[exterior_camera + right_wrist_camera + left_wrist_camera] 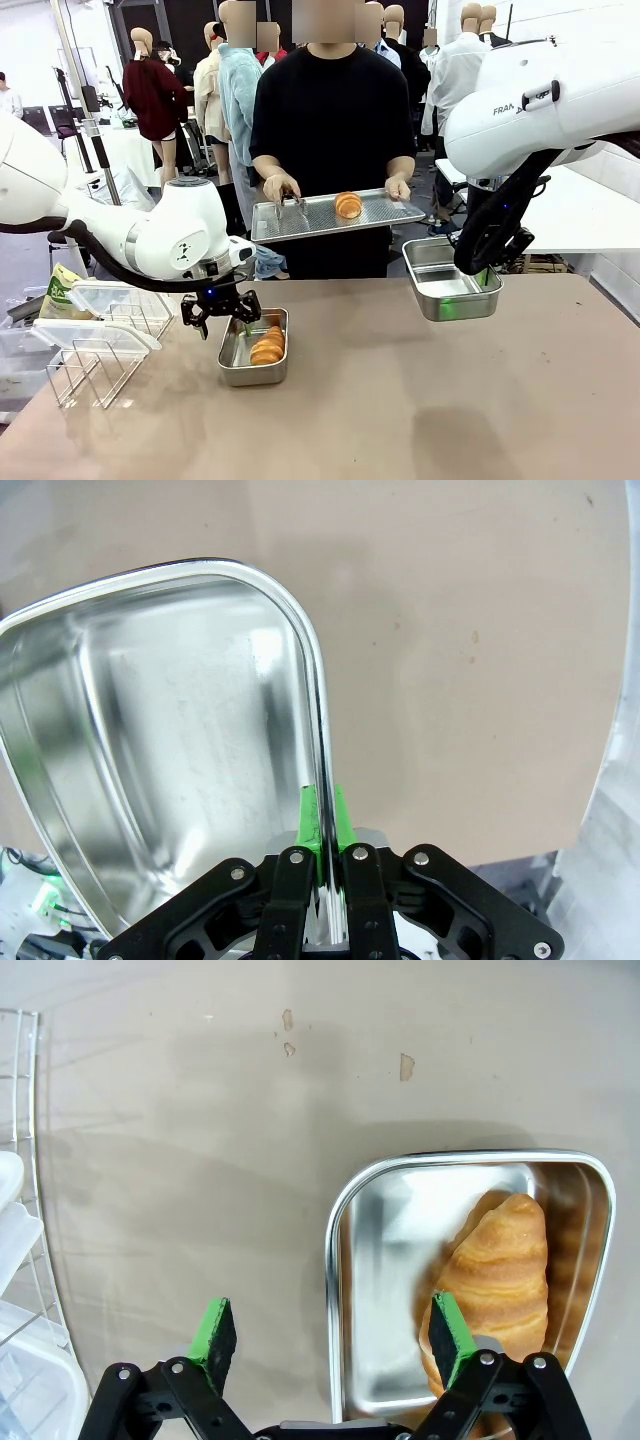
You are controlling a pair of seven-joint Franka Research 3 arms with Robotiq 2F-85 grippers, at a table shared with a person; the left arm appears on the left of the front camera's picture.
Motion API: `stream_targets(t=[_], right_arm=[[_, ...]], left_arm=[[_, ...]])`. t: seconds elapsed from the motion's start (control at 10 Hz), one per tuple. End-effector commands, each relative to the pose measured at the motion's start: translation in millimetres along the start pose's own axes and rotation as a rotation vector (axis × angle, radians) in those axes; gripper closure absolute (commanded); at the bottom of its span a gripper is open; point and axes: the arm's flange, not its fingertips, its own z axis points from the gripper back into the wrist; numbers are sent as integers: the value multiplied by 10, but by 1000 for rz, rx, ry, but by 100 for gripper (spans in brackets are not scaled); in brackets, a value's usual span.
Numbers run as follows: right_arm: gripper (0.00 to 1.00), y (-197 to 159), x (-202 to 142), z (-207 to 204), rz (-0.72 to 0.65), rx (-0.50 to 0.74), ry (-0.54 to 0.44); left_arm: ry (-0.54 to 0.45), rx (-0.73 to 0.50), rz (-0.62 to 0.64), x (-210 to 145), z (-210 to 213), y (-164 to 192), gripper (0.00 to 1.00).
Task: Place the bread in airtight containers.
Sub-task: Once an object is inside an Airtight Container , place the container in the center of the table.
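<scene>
From the front, note the left gripper (222, 312) spread wide and empty, low over the table (420, 400), just beside the near tin (228, 372). Find one roll (267, 345) lying inside that tin. Note the right gripper (487, 280) pinching the rim of the raised tin (440, 298), held clear of the table and bare inside. Find the second roll (348, 205) on the perforated tray (400, 212) carried in the person's hands (275, 187), well apart from both tins.

Through the left wrist, see green pads (213, 1330) parted wide, one over bare table, the other over the roll in the near tin.

Through the right wrist, see the jaws pressed tight onto the raised tin's thin wall.

Expect the rolls light, soft and flaky, easily crushed: take across the thick middle, gently. Expect the tins stiff, smooth and slippery: grip the rim squarely, keep level.
</scene>
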Motion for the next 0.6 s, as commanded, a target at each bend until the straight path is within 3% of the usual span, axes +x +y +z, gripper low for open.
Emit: stream_targets(t=[0.0,0.5], right_arm=[[100,-6,-26,12,0,-1,-4],[100,-6,-26,12,0,-1,-4]], left_arm=[[-2,2,-2,4,2,5,0],[-2,2,-2,4,2,5,0]])
